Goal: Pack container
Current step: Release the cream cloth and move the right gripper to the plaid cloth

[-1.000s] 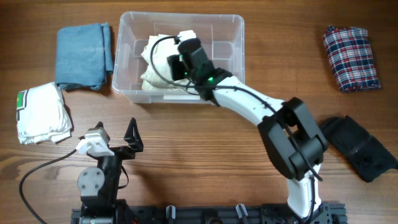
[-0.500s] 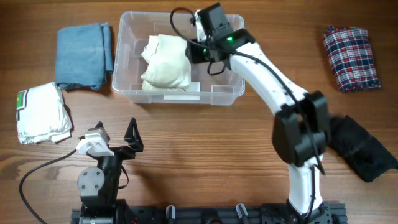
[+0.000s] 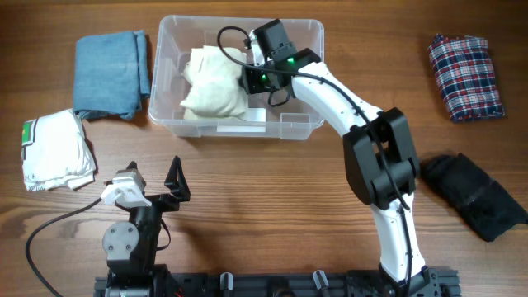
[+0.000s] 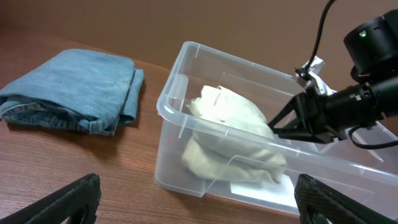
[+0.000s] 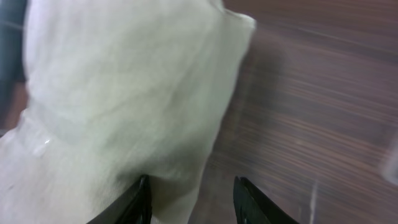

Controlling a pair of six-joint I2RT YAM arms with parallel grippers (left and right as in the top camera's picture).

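The clear plastic container point(image 3: 155, 76) stands at the back middle of the table, with a white label point(image 3: 242, 127) on its near wall. A cream folded cloth point(image 3: 213, 82) lies in its left half. My right gripper point(image 3: 247, 79) is inside the container at the cloth's right edge. In the right wrist view its fingers point(image 5: 189, 200) are apart, the left one against the cream cloth point(image 5: 118, 106), the right one over the container's clear bottom. My left gripper point(image 3: 157, 191) is open and empty near the front edge. The left wrist view shows the container point(image 4: 169, 93), the cloth point(image 4: 230, 118) and my open fingers point(image 4: 199, 208).
A blue denim cloth point(image 3: 111, 73) lies left of the container, also in the left wrist view point(image 4: 74, 90). A white cloth with a green tag point(image 3: 54, 150) lies at the far left. A plaid cloth point(image 3: 464, 76) is at the back right and a black cloth point(image 3: 474, 195) at the right.
My right gripper moved a little to the right and came down at the cloth's right edge. The cream cloth has shifted a little to the left. The left arm has not moved.
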